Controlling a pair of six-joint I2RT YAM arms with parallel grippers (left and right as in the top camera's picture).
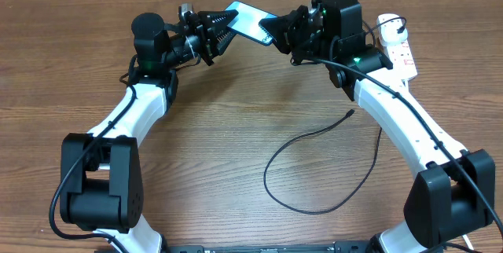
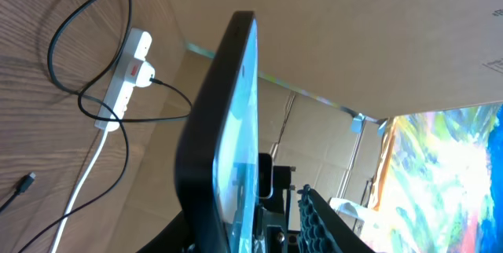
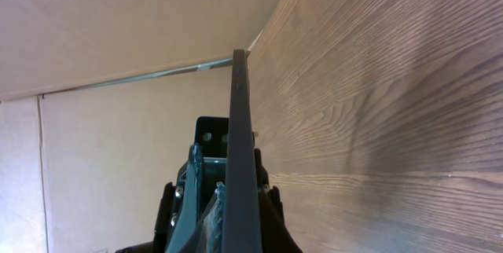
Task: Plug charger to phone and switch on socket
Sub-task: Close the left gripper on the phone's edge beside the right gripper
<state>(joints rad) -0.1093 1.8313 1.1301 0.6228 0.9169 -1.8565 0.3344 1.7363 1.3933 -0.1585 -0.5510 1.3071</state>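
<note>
The phone (image 1: 247, 21) hangs tilted above the far table, its light blue screen up. My right gripper (image 1: 277, 34) is shut on its right end; the right wrist view shows its dark edge (image 3: 241, 143) clamped between the fingers. My left gripper (image 1: 224, 27) stands open around the phone's left end, the phone (image 2: 228, 127) lying against one finger while the ribbed pad (image 2: 318, 221) stands apart from the screen. The charger's black cable (image 1: 314, 139) loops on the table, with its connector tip (image 1: 350, 113) lying free. The white socket (image 1: 399, 45) lies at the far right, a white plug in it.
The socket (image 2: 126, 76) shows a red switch mark, and its thick white lead (image 2: 78, 198) runs down the table. Cardboard walls stand behind the table's far edge. Both arm bases sit at the near corners.
</note>
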